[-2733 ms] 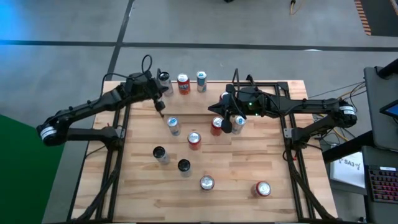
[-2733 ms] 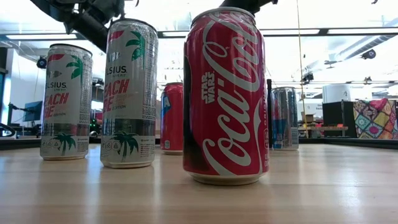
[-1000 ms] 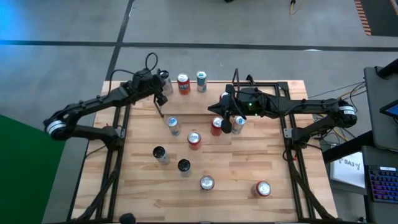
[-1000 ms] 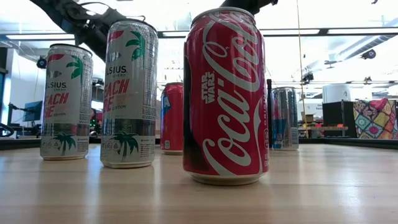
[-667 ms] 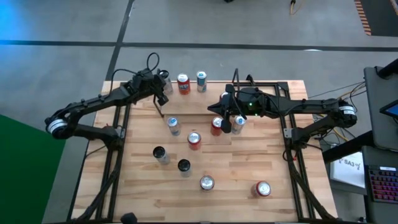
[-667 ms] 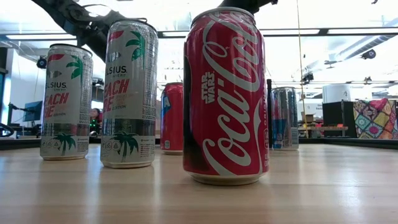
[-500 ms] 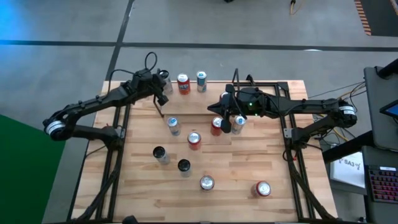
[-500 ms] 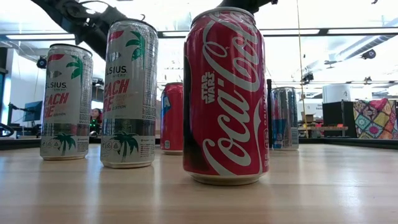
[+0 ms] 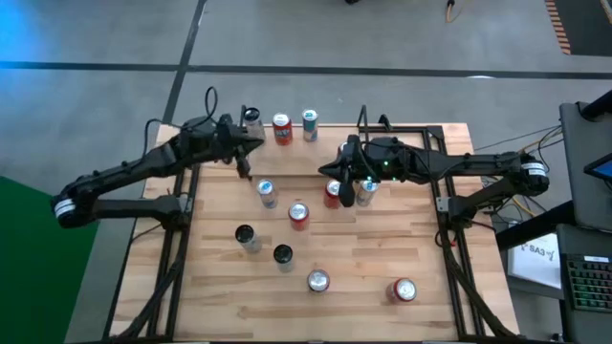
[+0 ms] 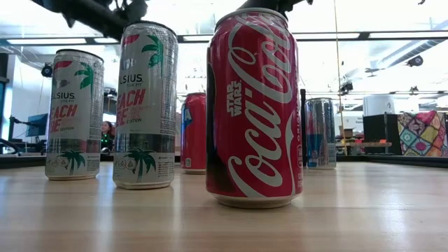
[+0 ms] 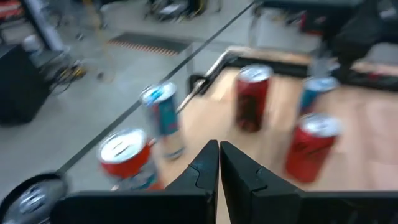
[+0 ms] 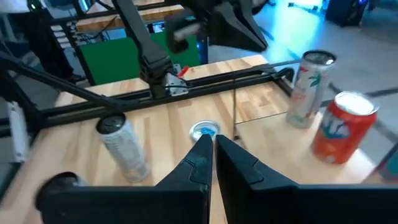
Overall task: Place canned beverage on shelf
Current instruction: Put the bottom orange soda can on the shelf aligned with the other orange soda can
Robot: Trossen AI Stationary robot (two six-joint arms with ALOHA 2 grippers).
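- Dark fingers of the left gripper (image 9: pixel 241 164) are seen pressed together, empty, near the table's (image 9: pixel 373 287) 11 o'clock corner, beside the shelf (image 9: pixel 287 174).
- Right gripper (image 9: pixel 337 182) is likewise clenched, empty, above cans at 1 o'clock.
- Open wood is left toward 6 o'clock.

Left hand (image 9: pixel 246 162) closed and empty, arm stretched over the surface's far left, right hand (image 9: pixel 341 178) closed, mid-surface

A: What sort of place is this?

B: A robotics lab or workshop. The wooden table (image 9: pixel 363 277) stands on a bare grey concrete floor (image 9: pixel 382 48) marked with dark lines.

A: Anything else?

B: The low view shows long ceiling light strips (image 10: pixel 392 35) and an open room with equipment behind; a green screen (image 12: pixel 124 59) stands beside the table.
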